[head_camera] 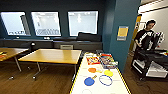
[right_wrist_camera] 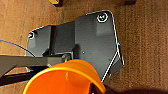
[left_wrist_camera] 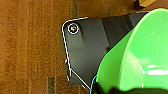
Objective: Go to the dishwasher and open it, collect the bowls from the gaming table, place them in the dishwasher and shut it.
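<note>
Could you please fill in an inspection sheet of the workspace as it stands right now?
Surface: gaming table, white top with yellow edges, printed coloured circles and rings.
Job's things: green bowl close before the left wrist camera; orange bowl close before the right wrist camera; no bowls seen on the gaming table.
Clutter: game boxes stacked at the table's far end.
Grippers: jaws cannot be made out in either wrist view.
Cables: thin blue cable by the right wrist.
Surroundings: wooden tables, dark bench under the windows, brown floor, a person at a control rig on the right.
</note>
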